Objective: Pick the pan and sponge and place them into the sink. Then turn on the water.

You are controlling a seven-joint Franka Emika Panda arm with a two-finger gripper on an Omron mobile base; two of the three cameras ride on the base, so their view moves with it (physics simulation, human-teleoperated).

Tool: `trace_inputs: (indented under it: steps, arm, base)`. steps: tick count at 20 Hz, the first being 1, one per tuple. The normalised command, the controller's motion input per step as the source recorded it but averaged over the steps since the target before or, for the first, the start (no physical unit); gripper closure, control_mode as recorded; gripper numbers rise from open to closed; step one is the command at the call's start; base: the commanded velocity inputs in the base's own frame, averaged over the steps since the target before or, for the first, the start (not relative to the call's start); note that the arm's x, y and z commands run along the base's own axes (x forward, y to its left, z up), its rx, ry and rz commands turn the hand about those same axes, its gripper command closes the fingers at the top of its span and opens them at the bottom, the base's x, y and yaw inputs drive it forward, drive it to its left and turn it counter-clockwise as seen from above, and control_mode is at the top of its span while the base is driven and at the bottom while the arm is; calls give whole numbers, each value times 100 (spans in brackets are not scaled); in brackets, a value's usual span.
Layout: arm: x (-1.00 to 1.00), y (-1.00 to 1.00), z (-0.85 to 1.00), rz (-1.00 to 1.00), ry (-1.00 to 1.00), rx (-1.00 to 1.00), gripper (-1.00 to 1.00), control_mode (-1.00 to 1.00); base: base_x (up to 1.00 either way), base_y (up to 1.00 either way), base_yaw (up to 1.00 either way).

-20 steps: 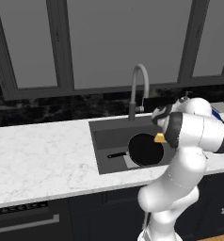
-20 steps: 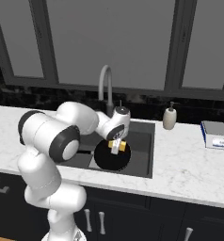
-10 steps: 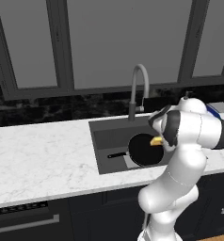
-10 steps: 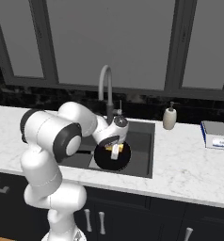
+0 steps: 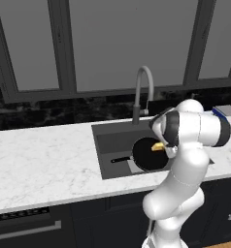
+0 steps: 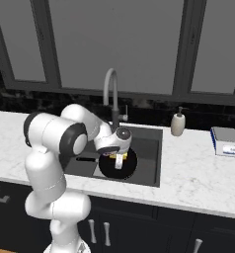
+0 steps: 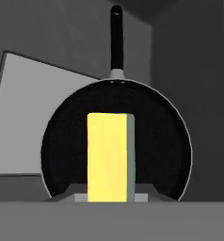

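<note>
The black pan (image 7: pixel 156 141) lies flat in the dark grey sink (image 5: pixel 112 143), its thin handle (image 7: pixel 116 37) pointing away from the hand. My gripper (image 7: pixel 109 197) is shut on the yellow sponge (image 7: pixel 109 157), which hangs just above the middle of the pan; its grey face shows along one side. From the base, the sponge (image 5: pixel 158 146) shows at the hand over the pan (image 5: pixel 145 155), and again as the sponge (image 6: pixel 119 159) in my gripper (image 6: pixel 119 161) above the pan (image 6: pixel 109 169). The arched tap (image 5: pixel 142 82) stands behind the basin; no water runs.
A lighter grey plate (image 7: pixel 20 117) lies on the sink bottom under the pan. A white soap pump bottle (image 6: pixel 177 123) and a blue-and-white stack (image 6: pixel 227 142) stand on the marble counter (image 5: pixel 40 164) right of the sink. Dark windows rise behind.
The hand has come down a little into the sink with the sponge, closer to the pan. The pan has stayed put.
</note>
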Motion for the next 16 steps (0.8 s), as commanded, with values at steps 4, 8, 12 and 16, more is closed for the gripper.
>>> trace_inputs:
  steps: [4,8,12,16]
  arm:
    - [18,0,0,3,0,0,-100,-100]
    - [15,0,-1,5,0,0,-100,-100]
    - [2,0,8,6,-2,2,-100,-100]
    - [-10,-1,55,7,-9,10,-100,-100]
  base:
    - [0,0,0]
    - [0,0,0]
    - [0,0,0]
    - [0,0,0]
